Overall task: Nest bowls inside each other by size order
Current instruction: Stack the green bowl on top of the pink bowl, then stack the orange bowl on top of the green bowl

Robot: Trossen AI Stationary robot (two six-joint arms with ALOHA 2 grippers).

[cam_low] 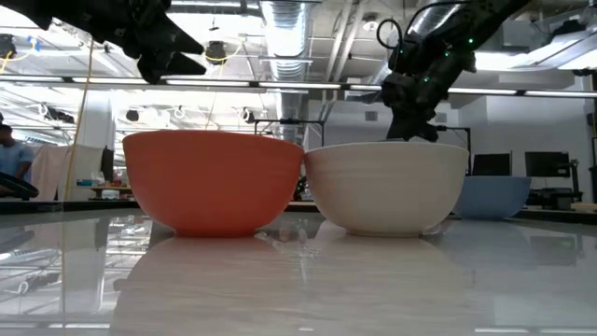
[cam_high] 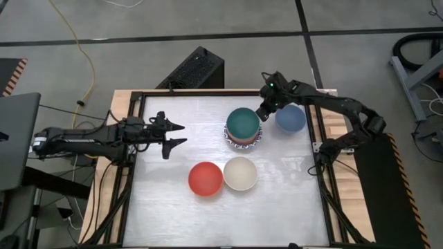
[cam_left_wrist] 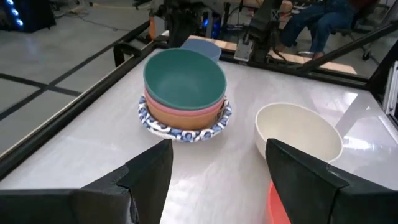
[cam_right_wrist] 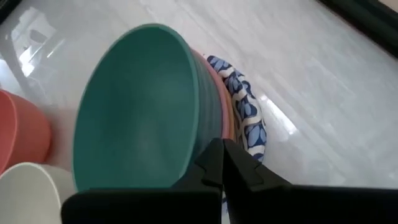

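While left pincer [cam_high: 178,134] waits open, right pincer [cam_high: 264,111], fingers together, angles down beside green bowl [cam_high: 243,122].

Stack: dark green bowl [cam_high: 243,122] on top, pink bowl [cam_left_wrist: 186,114] beneath it, and at the bottom a white bowl with blue-patterned rim [cam_left_wrist: 181,130]. Loose bowls: red bowl [cam_high: 205,178], cream bowl [cam_high: 240,173], blue bowl [cam_high: 291,117]. Counter [cam_high: 173,207] pale grey-white and glossy with a black frame; both arms dark.
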